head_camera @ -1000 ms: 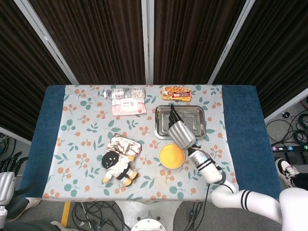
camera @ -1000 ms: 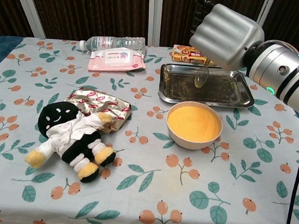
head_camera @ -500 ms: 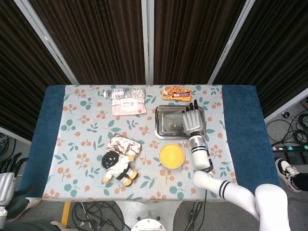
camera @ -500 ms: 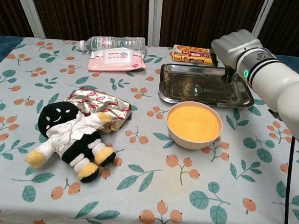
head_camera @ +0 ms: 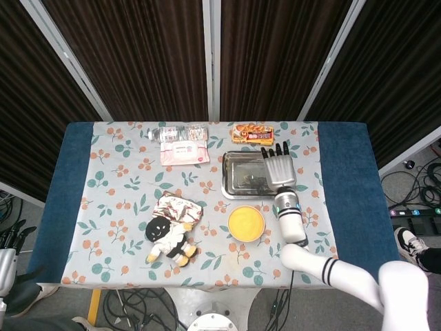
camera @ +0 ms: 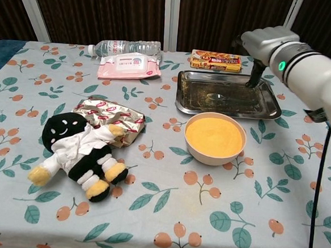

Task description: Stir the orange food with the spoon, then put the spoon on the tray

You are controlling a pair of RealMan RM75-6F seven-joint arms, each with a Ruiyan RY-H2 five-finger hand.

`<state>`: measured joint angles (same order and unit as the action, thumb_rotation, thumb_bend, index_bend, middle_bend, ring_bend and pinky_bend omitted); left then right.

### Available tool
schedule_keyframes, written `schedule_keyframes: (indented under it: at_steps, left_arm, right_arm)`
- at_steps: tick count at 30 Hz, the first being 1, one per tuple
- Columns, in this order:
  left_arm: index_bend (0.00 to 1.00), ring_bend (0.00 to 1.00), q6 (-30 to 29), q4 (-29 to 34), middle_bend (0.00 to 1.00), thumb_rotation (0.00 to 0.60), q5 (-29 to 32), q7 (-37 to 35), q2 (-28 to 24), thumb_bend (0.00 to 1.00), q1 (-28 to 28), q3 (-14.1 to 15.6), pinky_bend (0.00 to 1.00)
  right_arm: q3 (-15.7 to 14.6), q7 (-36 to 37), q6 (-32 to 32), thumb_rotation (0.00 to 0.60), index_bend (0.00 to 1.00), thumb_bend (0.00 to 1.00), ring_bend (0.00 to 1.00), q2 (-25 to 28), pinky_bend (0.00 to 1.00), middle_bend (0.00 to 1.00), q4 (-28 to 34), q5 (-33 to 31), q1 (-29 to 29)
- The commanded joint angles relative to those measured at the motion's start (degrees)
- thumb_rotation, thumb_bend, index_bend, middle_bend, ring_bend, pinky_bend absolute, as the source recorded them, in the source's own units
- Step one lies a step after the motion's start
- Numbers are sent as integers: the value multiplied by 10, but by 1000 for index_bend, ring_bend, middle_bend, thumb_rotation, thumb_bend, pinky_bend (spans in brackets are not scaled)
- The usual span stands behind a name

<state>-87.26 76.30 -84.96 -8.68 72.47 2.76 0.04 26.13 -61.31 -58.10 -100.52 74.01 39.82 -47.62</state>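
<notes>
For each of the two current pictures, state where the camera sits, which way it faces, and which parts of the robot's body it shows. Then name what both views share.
Head view: high above the near table edge, looking steeply down; shows the whole table, the right arm and right hand, plus a bit of the left hand at bottom left.
Chest view: low at the near edge, looking forward across the cloth; shows the right forearm and right hand.
Shared: tray, bowl of orange food, plush doll, right hand.

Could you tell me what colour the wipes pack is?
The wipes pack is pink, clearest in chest view.
</notes>
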Motion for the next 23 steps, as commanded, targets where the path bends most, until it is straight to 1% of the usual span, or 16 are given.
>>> schedule_keyframes:
  at_steps: [1, 3, 6, 8, 11, 14, 17, 20, 23]
  left_arm:
    - [248, 147, -3, 1, 171, 600, -2, 0, 0, 0, -2, -2, 142]
    - [248, 147, -4, 3, 171, 600, -4, 1, -1, 0, -3, -3, 143]
    - [248, 147, -2, 7, 171, 600, -7, 6, -4, 0, -7, -5, 143]
    - [248, 147, -3, 13, 171, 600, -11, 12, -6, 0, -11, -6, 143]
    - [248, 147, -6, 22, 171, 600, -16, 21, -9, 0, -16, -9, 143]
    - [248, 147, -7, 32, 171, 600, -20, 36, -12, 0, -20, -11, 143]
    - [248, 147, -10, 41, 171, 600, -23, 49, -13, 0, -23, -13, 143]
    - [248, 147, -15, 47, 171, 600, -25, 66, -12, 0, -24, -14, 143]
    - [248, 147, -18, 51, 171, 600, -27, 78, -12, 0, -26, -16, 143]
  right_arm:
    - [-59, 104, -45, 600, 155, 199, 97, 153, 68, 222, 182, 91, 105]
    - [-88, 156, -66, 600, 164, 207, 98, 209, 107, 225, 236, 142, 150]
    - [-132, 251, -94, 600, 165, 219, 82, 279, 84, 208, 289, 226, 213]
    - [-165, 324, -119, 600, 165, 221, 57, 316, 53, 188, 307, 288, 255]
    - [-215, 423, -163, 600, 168, 222, 15, 352, 35, 158, 303, 381, 308]
    - [-259, 487, -223, 600, 167, 223, 2, 362, 32, 147, 271, 459, 356]
    - [-293, 536, -287, 600, 166, 233, 0, 348, 31, 152, 226, 523, 398]
    - [-313, 571, -333, 600, 167, 244, 0, 333, 29, 157, 193, 551, 432]
    - [-320, 582, -357, 600, 167, 244, 0, 327, 20, 158, 178, 563, 452]
